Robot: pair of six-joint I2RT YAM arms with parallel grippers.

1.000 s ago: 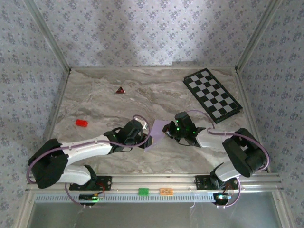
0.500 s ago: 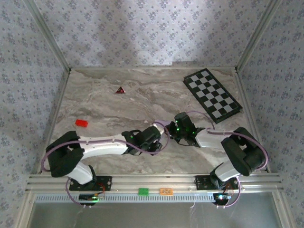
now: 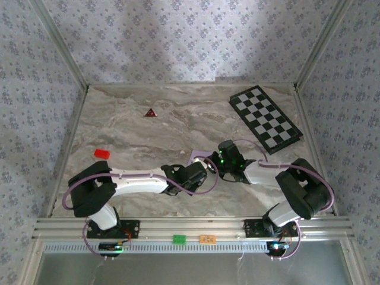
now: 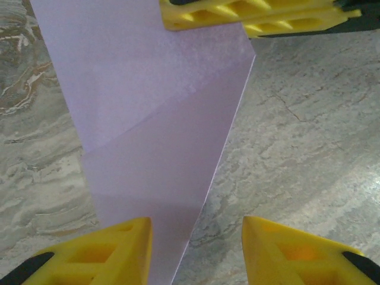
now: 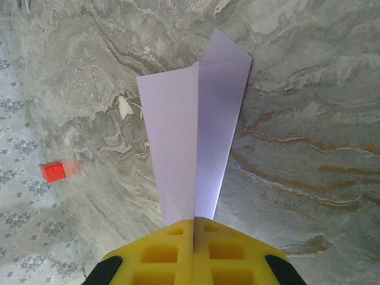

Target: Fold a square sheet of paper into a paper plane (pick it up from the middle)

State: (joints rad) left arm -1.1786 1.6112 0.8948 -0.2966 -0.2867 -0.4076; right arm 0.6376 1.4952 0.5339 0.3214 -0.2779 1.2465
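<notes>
Top external: pale lilac folded paper sheet [image 3: 198, 155] sat mid-table near the front, between left gripper [image 3: 196, 173] and right gripper [image 3: 215, 164]. Black-and-white checkered board [image 3: 265, 119] lay well apart, far right.

Left wrist: left gripper [image 4: 196, 237] jaws stood apart. Sheet [image 4: 154, 119] narrow end ran beside one yellow finger [image 4: 101, 252].

Right wrist: right gripper [image 5: 194, 228] fingers were pressed together on the sheet's [image 5: 193, 136] centre crease. Small red block [image 5: 54, 171] lay apart, left.

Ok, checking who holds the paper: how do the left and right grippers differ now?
The right gripper is shut, pinching the paper; the left gripper stands open, clamping nothing. The right gripper holds one end of the paper; the left gripper sits at the opposite end. Both are yellow at the tips.
</notes>
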